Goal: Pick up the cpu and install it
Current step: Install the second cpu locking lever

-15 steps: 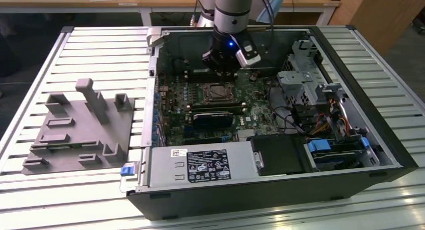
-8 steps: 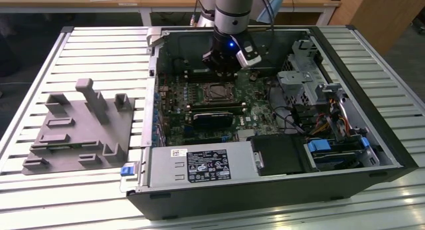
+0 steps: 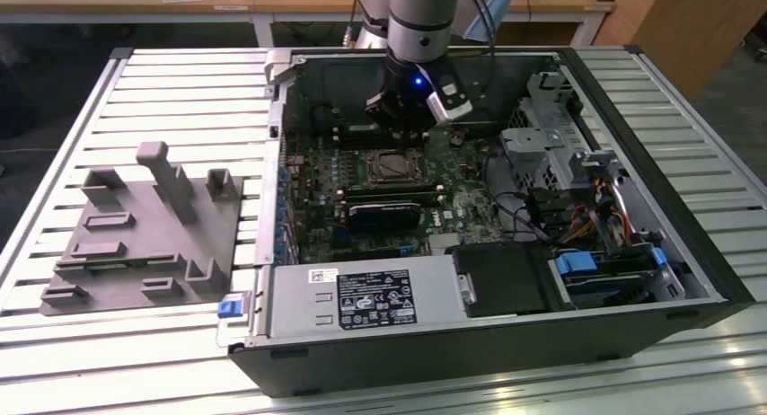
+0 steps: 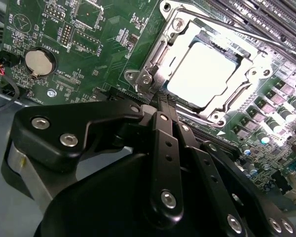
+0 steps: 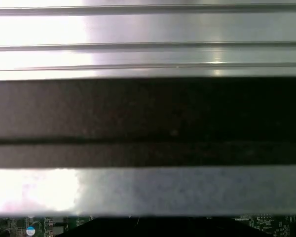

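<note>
Gripper (image 3: 405,120) poised over the open computer case (image 3: 671,280), with the cpu (image 4: 207,74) already seated in its socket.

Exterior view first: the arm reaches down into the case and hangs just above the motherboard (image 3: 359,208), close beside the socket (image 3: 392,166), while a grey holder block (image 3: 144,231) lies on the slatted table (image 3: 180,83), right beside the case. In the second wrist view the black linkage (image 4: 160,163) of the claw crowds the foreground; the fingers look drawn together with nothing between them, their tips near the socket's metal frame (image 4: 153,69). The cpu sits flat inside that frame, glaring pale. In the first wrist view, table slats (image 5: 148,29) and a dark case wall (image 5: 148,113) appear.
</note>
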`<state>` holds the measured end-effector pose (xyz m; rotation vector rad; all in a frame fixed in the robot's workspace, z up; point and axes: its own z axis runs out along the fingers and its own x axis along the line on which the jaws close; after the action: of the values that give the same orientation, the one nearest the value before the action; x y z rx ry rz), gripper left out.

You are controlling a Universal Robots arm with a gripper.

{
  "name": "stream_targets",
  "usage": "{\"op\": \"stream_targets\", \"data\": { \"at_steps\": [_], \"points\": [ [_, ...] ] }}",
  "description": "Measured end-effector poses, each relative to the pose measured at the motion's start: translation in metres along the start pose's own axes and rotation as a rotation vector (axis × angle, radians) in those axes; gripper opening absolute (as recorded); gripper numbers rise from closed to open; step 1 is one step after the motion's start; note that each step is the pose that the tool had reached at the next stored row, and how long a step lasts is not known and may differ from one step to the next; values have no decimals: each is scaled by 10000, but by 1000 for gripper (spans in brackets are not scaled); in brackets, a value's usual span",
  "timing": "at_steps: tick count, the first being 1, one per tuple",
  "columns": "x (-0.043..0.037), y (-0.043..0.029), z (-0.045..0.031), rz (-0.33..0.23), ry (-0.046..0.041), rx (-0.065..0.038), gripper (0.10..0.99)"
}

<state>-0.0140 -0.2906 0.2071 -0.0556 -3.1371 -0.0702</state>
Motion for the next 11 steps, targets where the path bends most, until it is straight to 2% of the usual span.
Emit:
{"op": "stream_targets", "data": {
  "at_steps": [11],
  "points": [
    [-6,-54,-2,0,-1,-2,106]
  ]
}}
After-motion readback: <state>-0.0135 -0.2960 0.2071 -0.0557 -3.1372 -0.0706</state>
